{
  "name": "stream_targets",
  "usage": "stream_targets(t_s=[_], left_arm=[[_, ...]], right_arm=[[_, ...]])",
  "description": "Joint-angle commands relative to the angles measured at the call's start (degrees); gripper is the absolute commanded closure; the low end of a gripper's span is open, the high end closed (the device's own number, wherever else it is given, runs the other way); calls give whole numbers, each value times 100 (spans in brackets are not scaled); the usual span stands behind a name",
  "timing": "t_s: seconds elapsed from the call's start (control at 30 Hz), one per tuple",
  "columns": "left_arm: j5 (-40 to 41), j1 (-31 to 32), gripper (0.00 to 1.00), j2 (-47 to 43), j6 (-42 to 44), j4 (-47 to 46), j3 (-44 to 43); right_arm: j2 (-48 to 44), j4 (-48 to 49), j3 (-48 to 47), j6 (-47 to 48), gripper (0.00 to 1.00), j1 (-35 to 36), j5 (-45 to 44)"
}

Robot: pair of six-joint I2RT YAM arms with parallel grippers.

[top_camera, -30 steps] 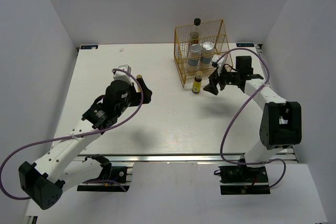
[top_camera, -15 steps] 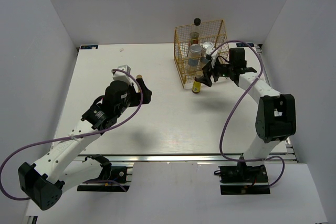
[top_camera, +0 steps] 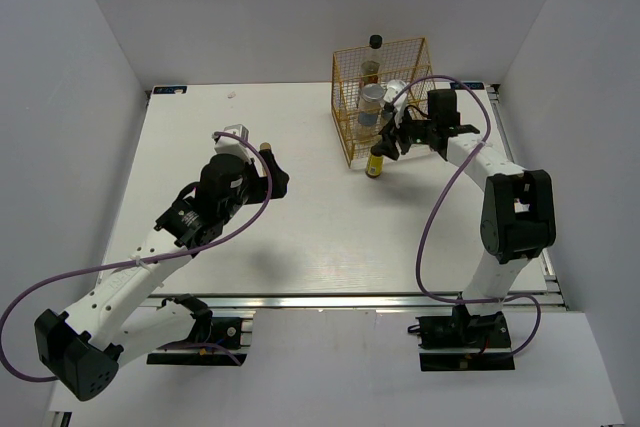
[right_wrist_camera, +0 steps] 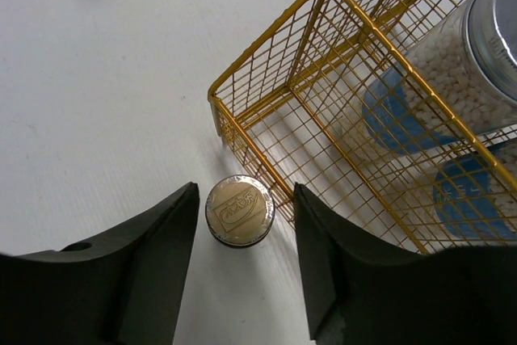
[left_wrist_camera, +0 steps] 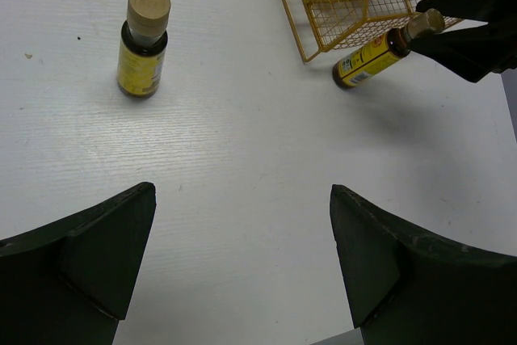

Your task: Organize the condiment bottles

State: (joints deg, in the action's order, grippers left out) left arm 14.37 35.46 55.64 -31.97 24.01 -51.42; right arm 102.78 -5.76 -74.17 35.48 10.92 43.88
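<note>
A small yellow bottle stands on the table at the front corner of the gold wire rack. My right gripper is open right above it. In the right wrist view its round cap sits between my fingers with a gap on each side. A second yellow bottle stands just beyond my open, empty left gripper; it shows in the left wrist view. Two white jars and a taller black-capped bottle stand inside the rack.
The rack stands at the back right, its wire edge close beside my right fingers. The white enclosure walls rise on the left, right and back. The left wrist view shows the rack corner and the right gripper's fingers over the near bottle.
My right gripper has moved left toward the rack and now sits over the yellow bottle at its corner, jaws either side of the cap. The left arm has not moved.
</note>
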Motion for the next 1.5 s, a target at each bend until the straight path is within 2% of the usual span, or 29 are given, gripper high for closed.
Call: stream_targets(t_s=[0.0, 0.3, 0.33, 0.43, 0.6, 0.77, 1.0, 1.17, 1.47], left_arm=[[83, -13, 2, -115, -11, 16, 0], [57, -22, 2, 0, 32, -46, -35], [57, -13, 2, 8, 33, -63, -35], [66, -22, 2, 35, 68, -46, -70], [83, -22, 2, 44, 76, -54, -61], [40, -13, 2, 79, 68, -125, -26], [39, -13, 2, 88, 103, -107, -61], [39, -13, 2, 9, 85, -107, 0], [57, -22, 2, -123, 24, -89, 88]], right_arm=[[5, 145, -238, 81, 46, 16, 68], [-153, 5, -194, 283, 78, 16, 191], [-179, -39, -194, 292, 78, 16, 209], [-320, -188, -352, 223, 89, 16, 427], [-610, -636, -738, -226, 98, 16, 806], [-803, -918, -1038, -691, 100, 16, 1184], [-856, -541, -1626, -1728, 100, 16, 1325], [-637, -207, -2066, -2317, 100, 7, 799], [4, 48, -2716, -2266, 100, -46, 69]])
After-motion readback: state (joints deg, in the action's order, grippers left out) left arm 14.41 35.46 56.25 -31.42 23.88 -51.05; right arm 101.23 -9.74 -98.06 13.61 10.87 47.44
